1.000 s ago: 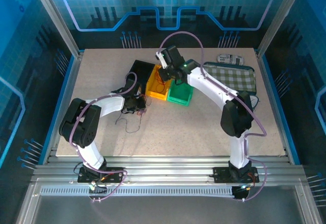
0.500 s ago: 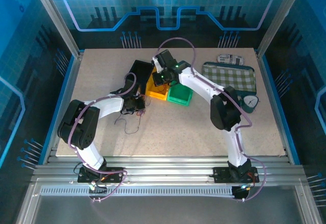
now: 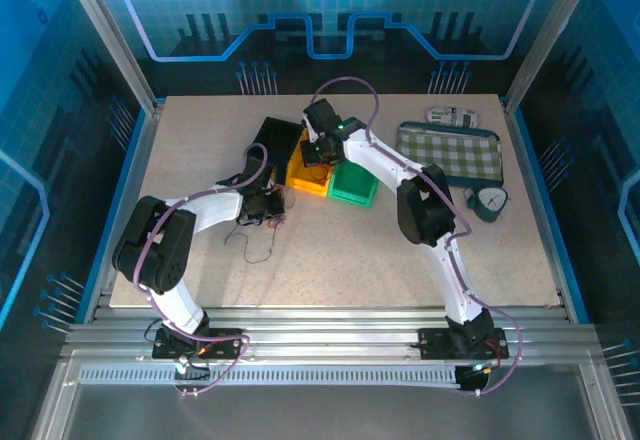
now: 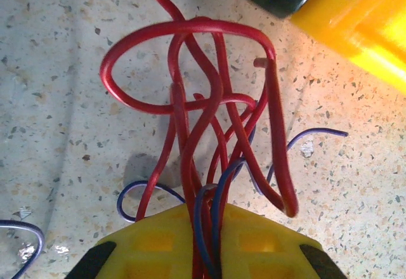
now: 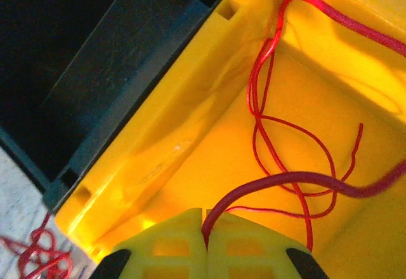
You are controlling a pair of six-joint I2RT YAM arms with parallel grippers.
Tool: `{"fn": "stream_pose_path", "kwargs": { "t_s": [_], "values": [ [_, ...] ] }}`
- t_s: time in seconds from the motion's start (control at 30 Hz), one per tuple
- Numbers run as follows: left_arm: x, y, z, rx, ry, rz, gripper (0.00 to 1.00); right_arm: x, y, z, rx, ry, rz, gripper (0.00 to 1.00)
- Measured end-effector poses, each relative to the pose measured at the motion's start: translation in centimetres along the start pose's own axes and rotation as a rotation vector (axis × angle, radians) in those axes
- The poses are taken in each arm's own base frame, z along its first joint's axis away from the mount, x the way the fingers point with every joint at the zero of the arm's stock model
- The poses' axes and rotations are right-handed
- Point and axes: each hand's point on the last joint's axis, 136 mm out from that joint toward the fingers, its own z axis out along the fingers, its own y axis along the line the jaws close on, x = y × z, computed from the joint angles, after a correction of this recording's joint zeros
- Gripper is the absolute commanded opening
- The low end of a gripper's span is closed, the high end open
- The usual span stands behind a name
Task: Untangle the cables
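**Partly sorted, one knot left**

I judge this partway: a thin red wire (image 5: 279,133) lies loose in the yellow bin (image 5: 171,158), while the cables (image 4: 203,101), red and blue, make a knotted bunch on the table (image 4: 57,89) beside it. My left gripper (image 4: 206,241) sits low, clamped on that bunch; my right gripper (image 5: 206,231) reaches into the bin, pinching a thicker red cable (image 5: 304,181)
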Motion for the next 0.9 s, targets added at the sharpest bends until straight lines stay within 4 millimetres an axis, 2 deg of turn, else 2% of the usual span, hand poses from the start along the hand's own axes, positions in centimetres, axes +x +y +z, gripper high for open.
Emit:
{"fn": "stream_pose_path", "kwargs": {
  "t_s": [0.3, 0.6, 0.9],
  "values": [
    [-0.1, -0.1, 0.0, 0.000, 0.000, 0.000, 0.00, 0.4, -2.9, 2.8, 0.083, 0.040, 0.024, 0.00],
    [-1.3, -0.9, -0.3, 0.014, -0.021, 0.003, 0.00, 1.6, -5.2, 2.9, 0.217, 0.080, -0.043, 0.00],
    [-1.4, -0.9, 0.2, 0.006, -0.008, 0.006, 0.00, 2.6, -6.0, 3.5, 0.285, 0.117, -0.139, 0.00]
  ]
}}
